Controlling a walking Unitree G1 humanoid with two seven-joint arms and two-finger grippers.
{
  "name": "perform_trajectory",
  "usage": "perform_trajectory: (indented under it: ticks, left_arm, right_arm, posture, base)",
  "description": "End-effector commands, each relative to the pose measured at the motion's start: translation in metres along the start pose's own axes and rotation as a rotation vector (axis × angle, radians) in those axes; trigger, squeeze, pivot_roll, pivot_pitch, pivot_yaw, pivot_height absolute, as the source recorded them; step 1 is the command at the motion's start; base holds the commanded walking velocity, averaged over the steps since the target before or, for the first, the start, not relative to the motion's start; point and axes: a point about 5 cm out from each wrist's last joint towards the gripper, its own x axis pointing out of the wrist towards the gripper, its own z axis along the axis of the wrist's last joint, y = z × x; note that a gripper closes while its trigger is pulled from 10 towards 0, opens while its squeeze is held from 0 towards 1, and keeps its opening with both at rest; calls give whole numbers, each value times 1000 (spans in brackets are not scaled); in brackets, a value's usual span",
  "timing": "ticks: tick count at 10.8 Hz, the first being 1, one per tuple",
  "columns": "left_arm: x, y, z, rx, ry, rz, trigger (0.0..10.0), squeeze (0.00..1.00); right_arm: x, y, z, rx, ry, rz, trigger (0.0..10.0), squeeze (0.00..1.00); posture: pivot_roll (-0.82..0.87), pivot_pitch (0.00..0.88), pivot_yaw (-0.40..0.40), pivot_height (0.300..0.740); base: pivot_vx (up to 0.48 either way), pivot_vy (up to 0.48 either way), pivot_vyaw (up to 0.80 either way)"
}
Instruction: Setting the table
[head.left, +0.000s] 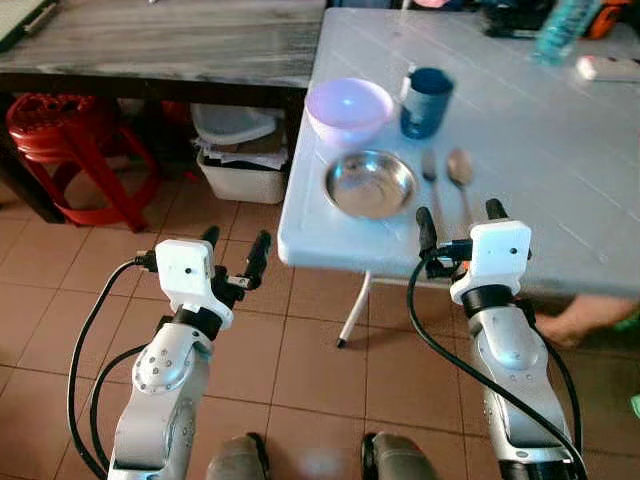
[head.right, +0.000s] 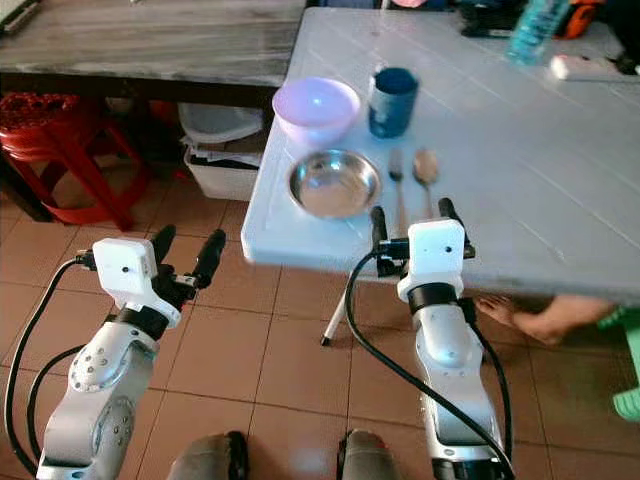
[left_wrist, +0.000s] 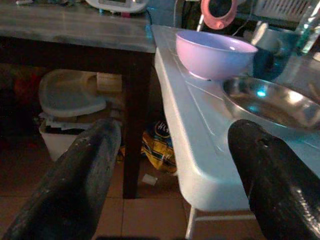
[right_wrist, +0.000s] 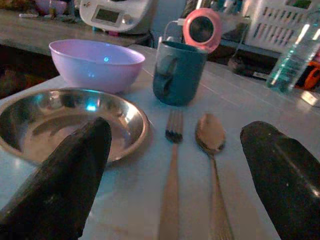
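The place setting looks complete: round steel plate (head.left: 369, 184), metal fork (head.left: 431, 177) and spoon (head.left: 461, 172) lie mid-frame on the white worktop (head.left: 560, 150). Both hands, right (head.left: 456, 226) and left (head.left: 234, 247), are open and empty; next, probably withdraw.

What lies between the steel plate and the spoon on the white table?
A fork lies between the steel plate and the spoon, clear in the right wrist view.

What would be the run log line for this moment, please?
left end effector: open, off table | right end effector: open, over fork, spoon | plate, bowl, mug: placed
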Motion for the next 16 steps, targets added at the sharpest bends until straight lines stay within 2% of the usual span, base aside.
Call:
perform_trajectory:
  ticks: [1, 4, 8, 9, 11, 12, 13, 14, 16]
  left_arm:
    - [-1, 2, 3, 11, -6, 6, 10000, 0]
    - [0, 3, 3, 14, -3, 12, 10000, 0]
    - [-3, 4, 4, 30, -8, 20, 10000, 0]
    - [-4, 5, 3, 36, -3, 20, 10000, 0]
    - [-7, 5, 2, 52, 8, 16, 10000, 0]
    - [-8, 5, 3, 55, 10, 15, 10000, 0]
    - [-9, 6, 3, 60, 14, 16, 10000, 0]
    - [-10, 6, 3, 63, 19, 17, 10000, 0]
    - [-14, 6, 3, 68, 33, 16, 10000, 0]
  right_arm:
    - [0, 3, 7, -10, -34, 15, 10000, 0]
    - [-1, 2, 6, 8, -23, 5, 10000, 0]
    - [-1, 2, 3, 26, -14, -10, 10000, 0]
    - [1, -2, 3, 54, -14, -17, 10000, 1000]
    - [6, -9, 2, 76, -4, -37, 10000, 1000]
    - [11, -12, 2, 83, 0, -38, 10000, 345]
    - [16, -15, 2, 81, 5, -29, 10000, 0]
    - [19, -15, 2, 89, 8, -26, 10000, 0]
    - [31, -12, 6, 169, 21, -9, 10000, 0]
  posture:
    - [-61, 171, 33, 740]
    - [-61, 169, 35, 740]
    - [-54, 163, 38, 740]
    - [-51, 165, 41, 740]
    - [-46, 173, 41, 740]
    - [-41, 187, 45, 740]
    - [-37, 195, 45, 740]
    - [-35, 203, 45, 740]
    - [-25, 240, 50, 740]
  base:
    - [311, 0, 0]
    - [280, 0, 0]
    - [0, 0, 0]
    - [0, 0, 0]
    - [0, 0, 0]
    - [0, 0, 0]
    - [0, 0, 0]
    - [0, 0, 0]
    - [0, 0, 0]
